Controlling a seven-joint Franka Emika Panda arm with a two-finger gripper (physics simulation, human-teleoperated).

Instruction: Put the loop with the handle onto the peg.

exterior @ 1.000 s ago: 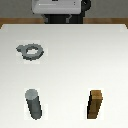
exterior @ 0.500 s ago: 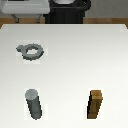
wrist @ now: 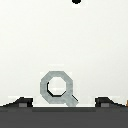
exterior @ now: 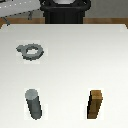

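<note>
The loop with the handle (exterior: pixel 31 51) lies flat on the white table (exterior: pixel 75 65), a gray faceted ring with a short tab, at the exterior view's left. The peg (exterior: pixel 34 104), a dark gray upright cylinder with a lighter top, stands nearer the front edge on the same side. In the wrist view the loop with the handle (wrist: pixel 58 88) shows below my gripper (wrist: pixel 65 102), between the two dark fingertips (wrist: pixel 22 102). The fingertips stand wide apart and hold nothing. In the exterior view the gripper itself shows only in part, at the top left.
A brown wooden block (exterior: pixel 96 104) stands upright at the exterior view's right, level with the peg. The robot's dark base (exterior: pixel 65 10) sits beyond the table's far edge.
The light gripper has swung toward the exterior view's left at the far edge. The loop, peg and block have not moved.
</note>
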